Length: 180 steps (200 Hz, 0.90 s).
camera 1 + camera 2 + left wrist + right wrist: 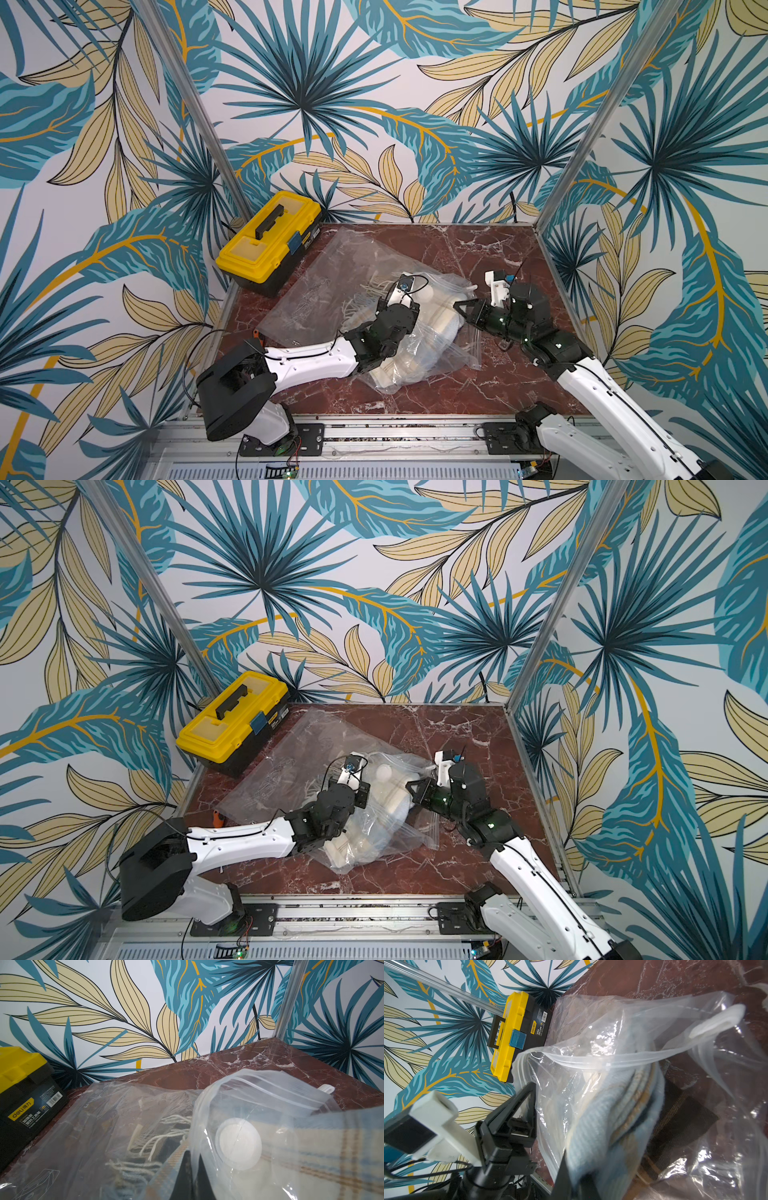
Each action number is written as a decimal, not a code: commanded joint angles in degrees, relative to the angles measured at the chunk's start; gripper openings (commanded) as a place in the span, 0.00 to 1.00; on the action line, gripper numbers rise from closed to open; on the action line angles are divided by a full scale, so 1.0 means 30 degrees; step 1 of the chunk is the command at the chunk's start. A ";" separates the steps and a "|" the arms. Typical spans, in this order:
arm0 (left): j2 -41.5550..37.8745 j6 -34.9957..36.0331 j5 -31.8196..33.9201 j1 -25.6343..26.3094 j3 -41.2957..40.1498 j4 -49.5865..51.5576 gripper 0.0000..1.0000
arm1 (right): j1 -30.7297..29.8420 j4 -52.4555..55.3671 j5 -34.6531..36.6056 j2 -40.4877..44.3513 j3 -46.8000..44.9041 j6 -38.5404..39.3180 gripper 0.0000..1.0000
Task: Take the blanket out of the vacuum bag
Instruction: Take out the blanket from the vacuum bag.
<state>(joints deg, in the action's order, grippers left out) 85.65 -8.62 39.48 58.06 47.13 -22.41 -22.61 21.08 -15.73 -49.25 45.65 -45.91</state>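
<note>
Red marble tabletop (478,257): at far left, a yellow toolbox (270,245). Your left gripper (193,1159) pinches the film of the clear vacuum bag (316,291); the plaid blanket (442,326) lies inside it, mid-table. Your right gripper (578,1172) is clamped on the blanket's fold at the bag's mouth.

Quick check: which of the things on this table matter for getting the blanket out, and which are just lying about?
For the job:
- vacuum bag, mouth open
- blanket, mostly inside it
- left gripper, shut on the bag
- right gripper, shut on the blanket

Lying about:
- yellow toolbox, far corner
- small orange thing, too small to identify
</note>
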 commanded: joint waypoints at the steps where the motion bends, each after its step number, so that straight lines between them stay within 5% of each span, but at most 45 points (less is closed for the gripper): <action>1: -0.0126 -0.0311 0.0043 -0.0054 0.0127 0.0275 0.00 | -0.0020 0.1339 0.1696 0.0554 0.1859 0.1746 0.00; 84: -0.0026 -0.0876 -0.2819 -0.0062 -0.1345 -0.1201 0.00 | 0.0008 -0.0640 0.5224 -0.1301 0.5264 0.4813 0.00; 132: 0.0702 -0.0995 -0.3463 -0.0057 -0.1155 -0.1307 0.00 | 0.0065 0.1705 0.6706 -0.2160 0.8532 0.6727 0.00; 180: 0.1328 -0.1108 -0.3569 -0.0062 -0.0910 -0.1285 0.00 | 0.0270 0.1552 0.5992 -0.1575 0.9284 0.6140 0.00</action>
<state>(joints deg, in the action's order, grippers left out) 87.90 -11.55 30.15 57.78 43.99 -27.22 -22.48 33.76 1.04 -56.95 70.57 -27.16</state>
